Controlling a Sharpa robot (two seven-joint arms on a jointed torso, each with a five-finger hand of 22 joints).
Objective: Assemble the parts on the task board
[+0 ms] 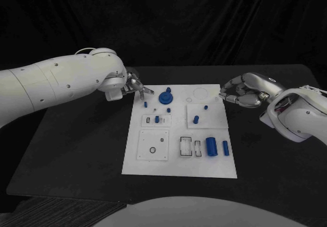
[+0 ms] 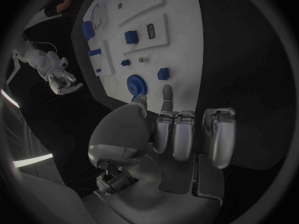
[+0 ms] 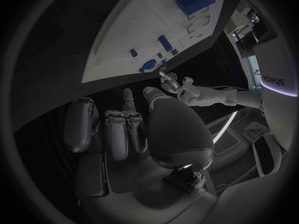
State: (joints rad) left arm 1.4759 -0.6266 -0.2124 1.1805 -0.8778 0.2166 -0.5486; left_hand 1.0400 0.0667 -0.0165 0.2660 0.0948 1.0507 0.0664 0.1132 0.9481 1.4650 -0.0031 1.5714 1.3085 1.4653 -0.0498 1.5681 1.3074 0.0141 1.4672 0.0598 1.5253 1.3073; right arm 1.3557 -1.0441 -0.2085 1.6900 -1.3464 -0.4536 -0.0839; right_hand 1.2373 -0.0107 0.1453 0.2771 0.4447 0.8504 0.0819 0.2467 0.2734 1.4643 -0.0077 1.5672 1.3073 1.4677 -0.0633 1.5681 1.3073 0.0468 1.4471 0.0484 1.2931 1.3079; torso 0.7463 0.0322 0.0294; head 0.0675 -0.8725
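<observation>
The white task board [image 1: 180, 163] lies mid-table. A round blue part [image 1: 166, 98] stands near its far edge, with a small blue piece [image 1: 145, 102] to its left. Short blue pegs [image 1: 196, 119] stand further in, and a blue cylinder [image 1: 211, 145] and a blue bar [image 1: 225, 148] lie at the near right. My left hand [image 1: 133, 87] hovers at the board's far left corner, most fingers curled, one finger and the thumb reaching toward the round part [image 2: 136, 84], holding nothing. My right hand [image 1: 245, 91] hangs curled at the far right corner, holding nothing.
Raised white plates with slots and holes [image 1: 153, 144] sit on the board's near left. Bare black table [image 1: 75, 142] runs on both sides of the board and in front of it.
</observation>
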